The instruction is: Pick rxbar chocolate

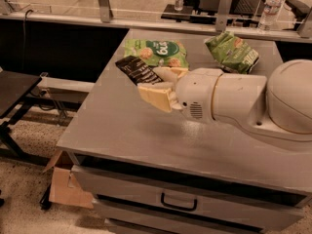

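i read the claw (pixel 149 81) clamped on the rxbar chocolate (pixel 134 68), bar raised off the tabletop (pixel 122 130), green snack bag (pixel 152 49) just behind.

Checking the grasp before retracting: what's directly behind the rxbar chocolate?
A green snack bag lying on the table; the rxbar chocolate covers its near left corner. The gripper is shut on the bar's right end, hiding that end.

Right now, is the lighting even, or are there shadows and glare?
Camera view: warm, yellowish, fairly even light; the gripper, over the table's middle and shut on the rxbar chocolate, casts a soft shadow on the tabletop beneath the arm; no strong glare.
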